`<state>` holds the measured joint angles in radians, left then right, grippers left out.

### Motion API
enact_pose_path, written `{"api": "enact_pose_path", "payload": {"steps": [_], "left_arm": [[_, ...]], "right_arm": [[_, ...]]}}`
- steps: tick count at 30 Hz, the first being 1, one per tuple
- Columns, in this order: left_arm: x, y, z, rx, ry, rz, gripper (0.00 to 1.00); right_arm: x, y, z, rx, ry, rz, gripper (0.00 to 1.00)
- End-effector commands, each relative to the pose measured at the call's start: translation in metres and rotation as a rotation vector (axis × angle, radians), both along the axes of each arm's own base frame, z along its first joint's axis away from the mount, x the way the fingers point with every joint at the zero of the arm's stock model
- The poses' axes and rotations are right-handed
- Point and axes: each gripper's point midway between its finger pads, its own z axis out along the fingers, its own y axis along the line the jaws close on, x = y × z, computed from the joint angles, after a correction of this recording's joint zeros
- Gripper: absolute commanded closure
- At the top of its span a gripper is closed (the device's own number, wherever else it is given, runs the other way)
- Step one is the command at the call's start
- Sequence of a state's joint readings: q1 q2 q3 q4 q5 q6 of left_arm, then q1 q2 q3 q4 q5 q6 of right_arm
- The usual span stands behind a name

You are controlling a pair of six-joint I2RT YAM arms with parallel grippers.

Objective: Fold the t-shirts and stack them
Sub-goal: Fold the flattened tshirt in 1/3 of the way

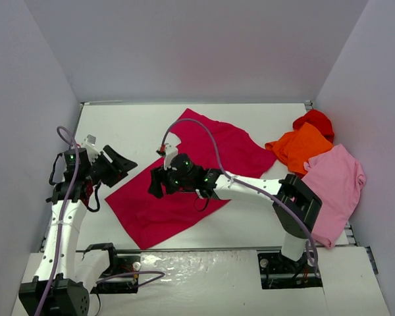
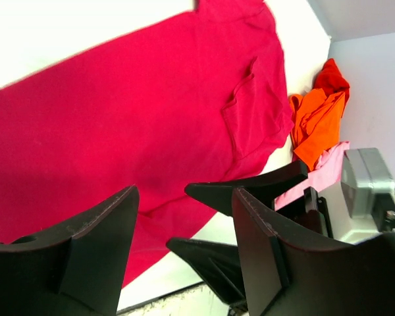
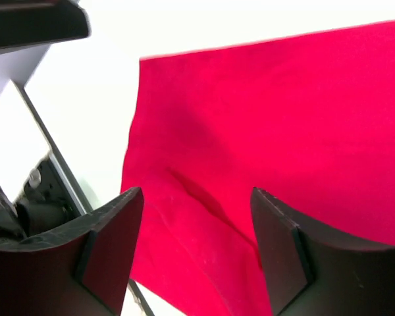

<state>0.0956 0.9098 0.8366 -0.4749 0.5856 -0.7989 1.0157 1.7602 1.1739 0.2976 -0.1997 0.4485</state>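
One crimson shirt (image 1: 151, 214) spread flat on table (image 1: 118, 125); soft, limp, likely to drape. Best pinched at hem corners. Left jaws and right jaws gape, empty.

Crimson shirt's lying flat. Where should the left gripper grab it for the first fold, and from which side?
Probably the left corner of the crimson t-shirt, coming in from the bare table on its left. The cloth lies flat and spread out, so only an edge offers a pinch, and that corner sits nearest the open left gripper.
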Motion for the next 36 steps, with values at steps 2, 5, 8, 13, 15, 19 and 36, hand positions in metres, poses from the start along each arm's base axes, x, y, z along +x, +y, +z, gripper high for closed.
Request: {"api": "enact_pose_path", "payload": {"steps": [2,5,8,13,15,19,36], "left_arm": [[-0.002,-0.013,-0.02,-0.131,0.05,0.001,0.45],[-0.01,-0.018,-0.037,-0.171,0.103,-0.006,0.45],[-0.015,-0.019,-0.049,-0.178,0.15,-0.003,0.45],[-0.016,-0.016,-0.066,-0.163,0.207,0.016,0.45],[-0.014,-0.015,-0.074,-0.168,0.225,0.026,0.45],[-0.008,-0.015,-0.088,-0.192,0.249,0.047,0.45],[0.009,0.009,-0.113,0.047,0.404,0.028,1.0]], "right_arm": [[-0.043,0.018,0.007,0.058,0.046,0.103,0.35],[-0.069,0.029,-0.001,0.012,0.056,0.16,0.39],[-0.094,0.036,-0.009,-0.026,0.062,0.211,0.39],[-0.113,0.038,-0.017,-0.042,0.088,0.243,0.4],[-0.116,0.039,-0.019,-0.042,0.095,0.25,0.41],[-0.117,0.041,-0.024,-0.045,0.098,0.259,0.41],[-0.118,0.074,-0.042,-0.018,0.116,0.313,0.46]]}}
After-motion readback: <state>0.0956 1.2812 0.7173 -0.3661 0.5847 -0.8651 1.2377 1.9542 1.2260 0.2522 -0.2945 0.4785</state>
